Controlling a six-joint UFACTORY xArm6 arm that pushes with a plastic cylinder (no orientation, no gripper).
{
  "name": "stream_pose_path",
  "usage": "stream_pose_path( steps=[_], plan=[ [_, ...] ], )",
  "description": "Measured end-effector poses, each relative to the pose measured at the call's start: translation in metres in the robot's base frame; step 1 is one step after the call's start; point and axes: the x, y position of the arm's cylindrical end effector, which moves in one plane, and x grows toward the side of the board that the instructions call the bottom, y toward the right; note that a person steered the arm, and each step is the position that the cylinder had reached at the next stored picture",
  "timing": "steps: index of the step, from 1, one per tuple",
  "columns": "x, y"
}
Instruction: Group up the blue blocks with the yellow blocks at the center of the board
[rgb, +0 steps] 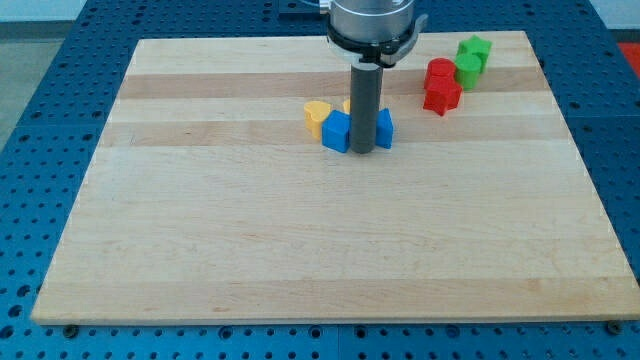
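tip (362, 150) wedged btwn 2 blue blocks (336, 131) (384, 127), upper-mid frame; no pincer. Risk: push splits blues, knocks yellow (316, 116) off-center.

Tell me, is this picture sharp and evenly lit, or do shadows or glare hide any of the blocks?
Camera view: evenly lit and sharp, no glare on the wooden board; only faint soft shadows beside the blocks. My tip stands between two blue blocks, and the rod hides most of a second yellow block behind it; the other yellow block shows clearly.
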Motion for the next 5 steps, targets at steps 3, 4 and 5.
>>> stream_pose_path(
  steps=[3,4,5],
  plan=[
    [0.011,0.069],
    [0.011,0.07],
    [-0.005,0.07]
  ],
)
